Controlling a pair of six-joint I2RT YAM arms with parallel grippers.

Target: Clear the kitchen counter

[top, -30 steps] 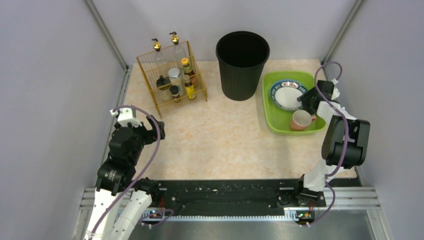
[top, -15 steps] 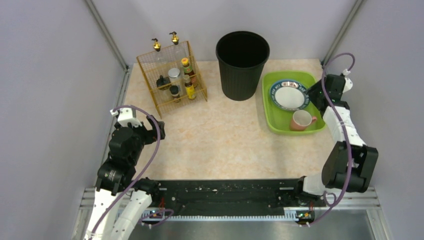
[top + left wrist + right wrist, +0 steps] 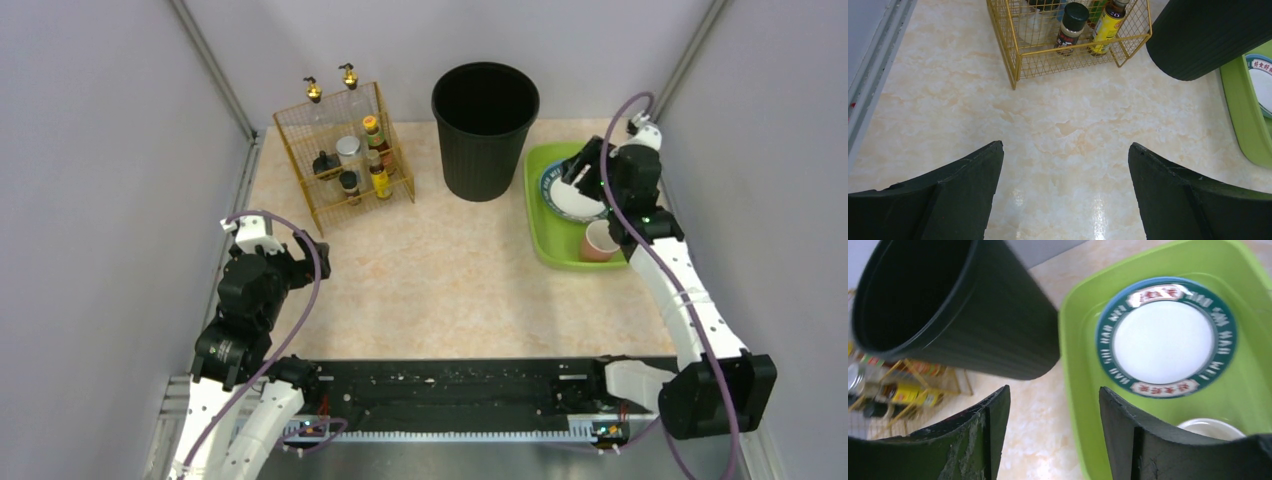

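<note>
Movement on the right: the right gripper (image 3: 1053, 395) has swung from the tray's (image 3: 535, 215) right edge to above the plate (image 3: 1164, 335), fingers parted and empty (cup (image 3: 598, 240) sits in the tray too). Left gripper (image 3: 1065, 190) hangs wide open over the kitchen counter (image 3: 450, 285), so clearing looks nearly done

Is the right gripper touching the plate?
Apart. The right wrist view shows the open right gripper short of the plate, with bare tray between them.

Lab mock kitchen — grey walls (image 3: 100, 150), marble-look counter (image 3: 450, 280), spice rack (image 3: 300, 160).
</note>
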